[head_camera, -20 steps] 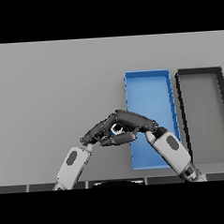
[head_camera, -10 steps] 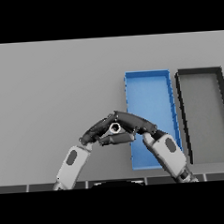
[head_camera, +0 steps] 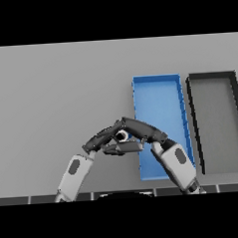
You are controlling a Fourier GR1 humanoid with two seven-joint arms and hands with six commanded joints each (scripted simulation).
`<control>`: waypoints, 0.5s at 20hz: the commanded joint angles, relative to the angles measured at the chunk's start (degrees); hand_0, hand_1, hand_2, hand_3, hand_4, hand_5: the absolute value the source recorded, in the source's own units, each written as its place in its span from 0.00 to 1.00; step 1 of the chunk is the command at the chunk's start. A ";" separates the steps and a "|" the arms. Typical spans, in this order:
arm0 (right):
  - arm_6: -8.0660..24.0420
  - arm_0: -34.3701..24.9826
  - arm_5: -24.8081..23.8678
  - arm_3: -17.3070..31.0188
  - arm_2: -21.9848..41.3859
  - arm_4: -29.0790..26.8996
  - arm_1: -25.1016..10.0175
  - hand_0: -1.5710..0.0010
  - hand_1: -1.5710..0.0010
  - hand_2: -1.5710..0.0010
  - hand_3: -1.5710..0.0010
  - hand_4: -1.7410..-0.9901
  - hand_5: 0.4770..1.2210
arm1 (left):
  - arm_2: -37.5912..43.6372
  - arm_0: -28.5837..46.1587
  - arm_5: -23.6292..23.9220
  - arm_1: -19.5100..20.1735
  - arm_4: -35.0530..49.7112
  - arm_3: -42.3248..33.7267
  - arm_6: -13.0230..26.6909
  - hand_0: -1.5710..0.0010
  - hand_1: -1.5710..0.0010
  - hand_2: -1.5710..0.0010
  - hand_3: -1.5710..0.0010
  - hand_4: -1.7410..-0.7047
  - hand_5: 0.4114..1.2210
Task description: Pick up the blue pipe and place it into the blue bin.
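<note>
Two hands (head_camera: 141, 131) fingertip to fingertip on grey table (head_camera: 49, 95), fingers' grip unclear.

You see only the pale round end of the pipe (head_camera: 122, 136), enclosed between dark fingers; the blue bin (head_camera: 156, 81), an open rectangular tray, lies at its three o'clock.

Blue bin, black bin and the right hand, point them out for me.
blue bin (head_camera: 159, 96): head view, bare floor near its far end.
black bin (head_camera: 215, 115): head view, its grey floor.
right hand (head_camera: 144, 130): head view, back of the hand.
</note>
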 commanded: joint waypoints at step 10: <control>6.35 -4.15 -0.32 -0.59 -5.41 -7.66 3.47 0.00 0.00 0.00 0.00 0.33 1.00 | 0.32 -0.11 1.96 -1.68 -0.06 0.90 5.26 0.99 0.99 0.99 0.99 0.75 0.11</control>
